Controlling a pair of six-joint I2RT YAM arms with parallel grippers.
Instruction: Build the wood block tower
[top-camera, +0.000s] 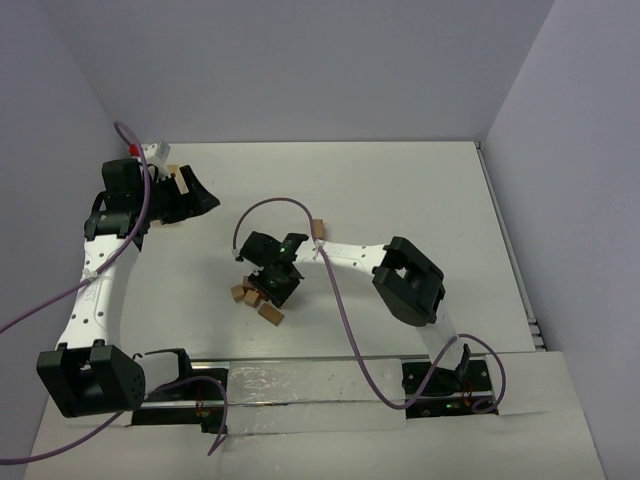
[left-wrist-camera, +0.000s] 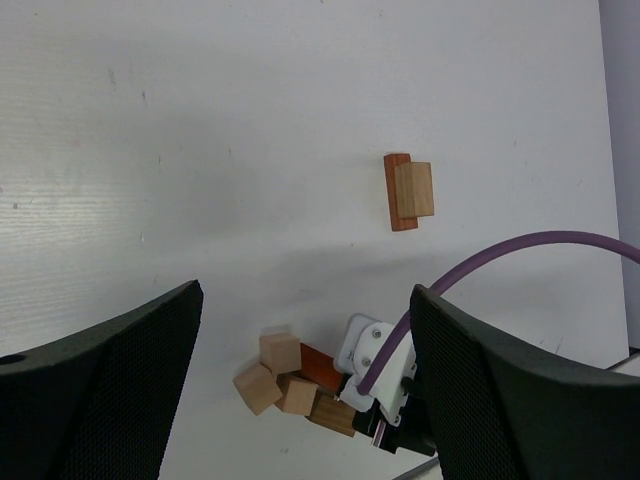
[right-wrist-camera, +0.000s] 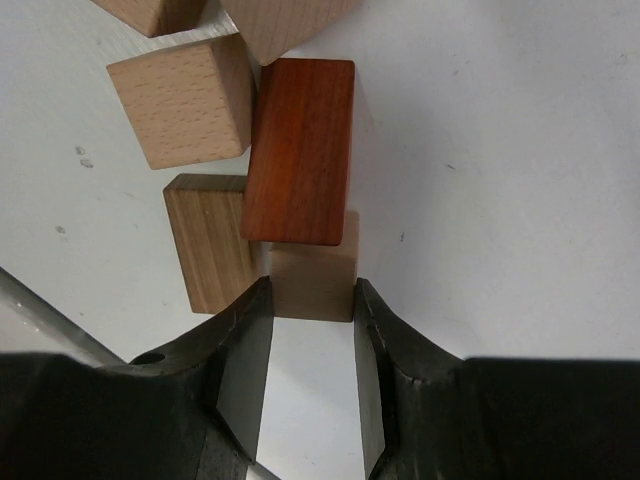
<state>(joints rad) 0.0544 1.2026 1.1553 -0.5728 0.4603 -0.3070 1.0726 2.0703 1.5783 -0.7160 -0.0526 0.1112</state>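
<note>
Several wood blocks lie in a loose pile toward the table's front, left of the middle. My right gripper is down in this pile. In the right wrist view its jaws are shut on a light tan block, touching both its sides. A reddish-brown brick lies across that block. A brown block and a tan cube sit to its left. Apart from the pile stands the tower, a tan block on a reddish brick. My left gripper is open and empty, raised at the far left.
A small white and red object sits at the back left by the left arm. Grey walls close the table at the back and both sides. A purple cable arcs over the right wrist. A mounting rail runs along the near edge.
</note>
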